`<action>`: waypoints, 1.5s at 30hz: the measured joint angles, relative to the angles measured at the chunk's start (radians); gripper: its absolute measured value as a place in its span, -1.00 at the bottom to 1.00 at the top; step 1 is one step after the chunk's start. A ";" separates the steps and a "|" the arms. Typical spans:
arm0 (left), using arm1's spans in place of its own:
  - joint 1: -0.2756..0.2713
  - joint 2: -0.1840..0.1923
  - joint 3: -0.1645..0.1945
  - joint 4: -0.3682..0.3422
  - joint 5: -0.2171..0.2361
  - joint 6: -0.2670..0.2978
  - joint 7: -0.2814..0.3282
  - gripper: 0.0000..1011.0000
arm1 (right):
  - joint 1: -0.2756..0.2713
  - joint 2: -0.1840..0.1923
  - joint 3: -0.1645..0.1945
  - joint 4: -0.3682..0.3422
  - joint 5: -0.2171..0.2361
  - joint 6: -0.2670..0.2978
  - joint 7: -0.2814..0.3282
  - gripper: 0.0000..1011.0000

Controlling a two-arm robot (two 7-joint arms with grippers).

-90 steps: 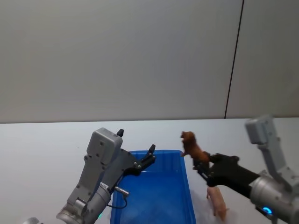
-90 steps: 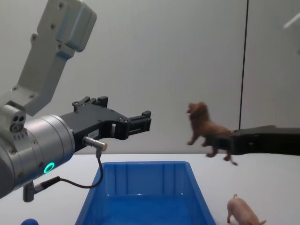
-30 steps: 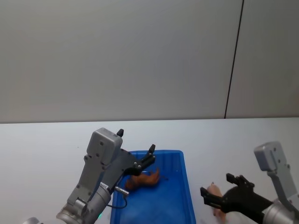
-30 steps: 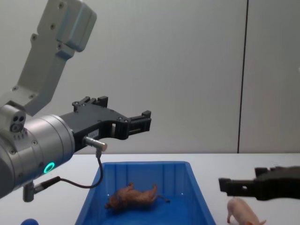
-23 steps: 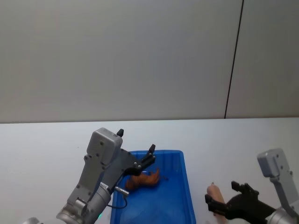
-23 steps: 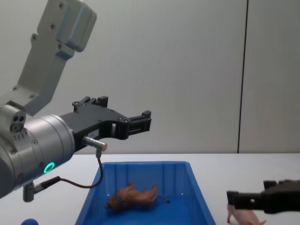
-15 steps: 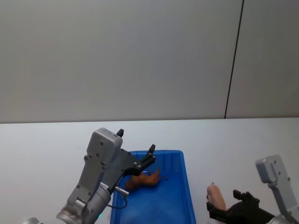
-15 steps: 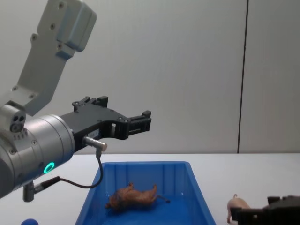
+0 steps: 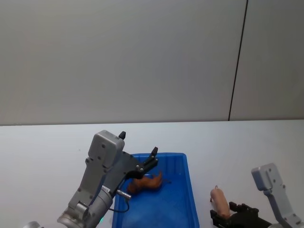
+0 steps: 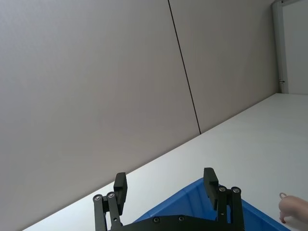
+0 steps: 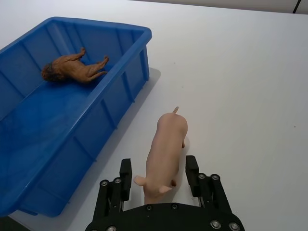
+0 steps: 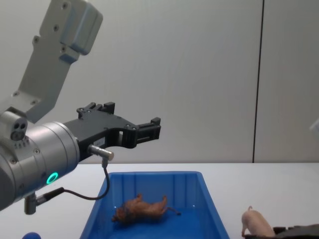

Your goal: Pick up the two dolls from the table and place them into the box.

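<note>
In the bright blue plastic box [image 9: 192, 202] lies the brown lion figurine [image 9: 145, 183] — half done. Right of it, on the white worktop [image 11: 240, 72], the open right hand [image 11: 159, 166] straddles the pale pink pig figurine [image 11: 166, 142] — ungripped; left hand [image 10: 165, 178] idle, open.

Plain backdrop, 1 seam, 1 stray blue piece

A flat, matte pale grey wall [image 9: 118, 61] spans the whole background. It is unmarked except for 1 thin dark vertical seam line [image 9: 237, 61], which runs from the top to the wall's foot, right of centre in the head view and leaning slightly. In the left wrist view, a near-white panel [image 10: 293, 43] with a narrow pale frame stands at the far end of the same wall, well apart from the seam. A small fitting on that frame is too small to identify. In the chest view, the rounded top of a small blue round-topped object [image 12: 31, 235] sits at the bottom edge, far left.
</note>
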 joint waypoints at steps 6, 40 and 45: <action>0.000 0.000 0.000 0.000 0.000 0.000 0.000 0.98 | 0.008 -0.009 -0.004 0.016 -0.011 -0.009 -0.007 0.02; 0.000 0.000 0.000 0.000 0.000 0.000 0.000 0.98 | 0.092 -0.046 -0.017 -0.063 -0.098 -0.108 0.079 -0.28; 0.000 0.000 0.000 0.000 0.000 0.000 0.000 0.98 | 0.136 -0.076 -0.033 -0.035 -0.106 -0.075 0.132 -0.28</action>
